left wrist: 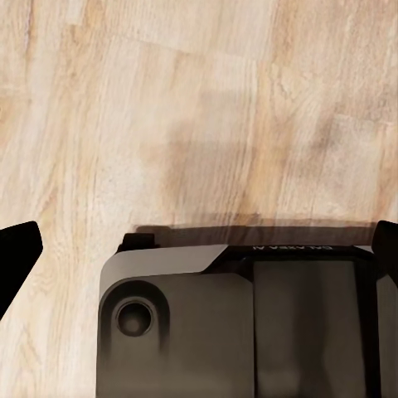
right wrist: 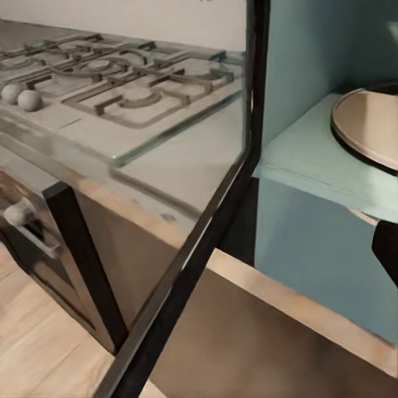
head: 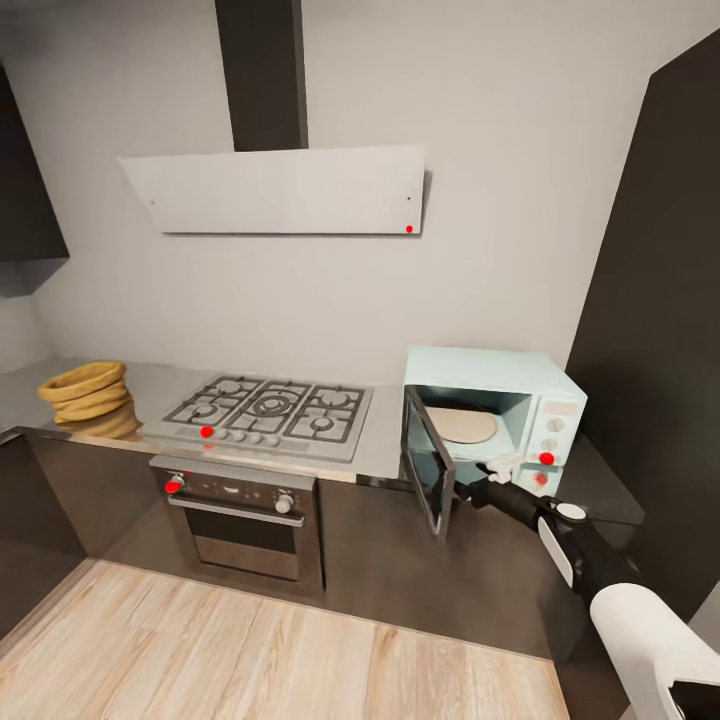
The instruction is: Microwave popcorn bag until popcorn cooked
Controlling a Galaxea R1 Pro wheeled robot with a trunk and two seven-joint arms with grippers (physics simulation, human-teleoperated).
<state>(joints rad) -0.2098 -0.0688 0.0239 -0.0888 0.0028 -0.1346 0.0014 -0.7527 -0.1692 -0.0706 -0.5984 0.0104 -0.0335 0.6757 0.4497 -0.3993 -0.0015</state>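
The tan popcorn bag [head: 88,393] sits on the steel countertop [head: 150,385] at the far left, beside the hob. The mint-blue microwave [head: 520,385] stands at the right end with its dark glass door [head: 428,478] swung open and a round turntable [head: 462,424] inside. My right gripper [head: 498,468] is at the microwave's lower front edge, next to the open door, open and holding nothing. In the right wrist view the door frame [right wrist: 195,249] is close, with one black fingertip [right wrist: 386,249] at the edge. My left gripper [left wrist: 199,240] hangs open over the floor.
A gas hob [head: 270,410] and a black built-in oven [head: 245,525] lie between bag and microwave, under a slanted white hood [head: 280,190]. A tall dark cabinet [head: 660,300] stands right of the microwave. Wood floor [head: 250,650] lies in front. My dark base [left wrist: 240,323] is under the left gripper.
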